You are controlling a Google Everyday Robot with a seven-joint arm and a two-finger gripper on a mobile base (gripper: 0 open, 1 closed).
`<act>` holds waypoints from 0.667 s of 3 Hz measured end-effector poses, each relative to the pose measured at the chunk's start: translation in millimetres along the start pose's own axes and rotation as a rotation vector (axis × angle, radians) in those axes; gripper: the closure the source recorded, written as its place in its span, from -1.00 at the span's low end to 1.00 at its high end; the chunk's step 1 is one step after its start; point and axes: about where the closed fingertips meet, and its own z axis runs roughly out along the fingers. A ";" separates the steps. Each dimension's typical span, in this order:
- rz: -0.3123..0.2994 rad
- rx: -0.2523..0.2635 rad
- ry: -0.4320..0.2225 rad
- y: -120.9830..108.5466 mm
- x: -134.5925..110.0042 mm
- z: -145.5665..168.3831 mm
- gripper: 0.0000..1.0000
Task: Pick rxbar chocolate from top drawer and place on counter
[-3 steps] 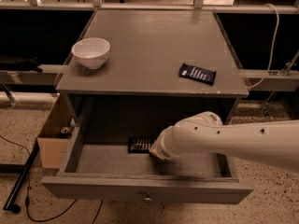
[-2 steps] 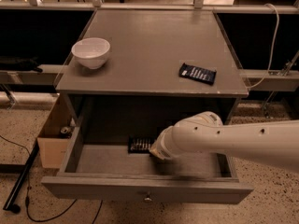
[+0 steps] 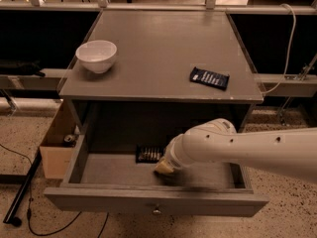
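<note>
Grey counter (image 3: 158,48), speckled floor (image 3: 293,218), end effector (image 3: 163,167) inside open top drawer (image 3: 124,205)

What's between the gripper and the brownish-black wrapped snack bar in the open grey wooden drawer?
Nothing shows in the camera view: the gripper sits right beside the snack bar inside the drawer.

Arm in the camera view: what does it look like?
The robot's arm is a thick, smooth white tube with a rounded joint bulge and small dark dots. Its gripper, a pale beige tip, sits inside the open grey wooden top drawer.
</note>
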 end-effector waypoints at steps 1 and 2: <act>0.000 0.000 0.000 0.0 0.0 0.0 -1.00; 0.000 0.000 0.000 -0.1 0.0 0.1 -1.00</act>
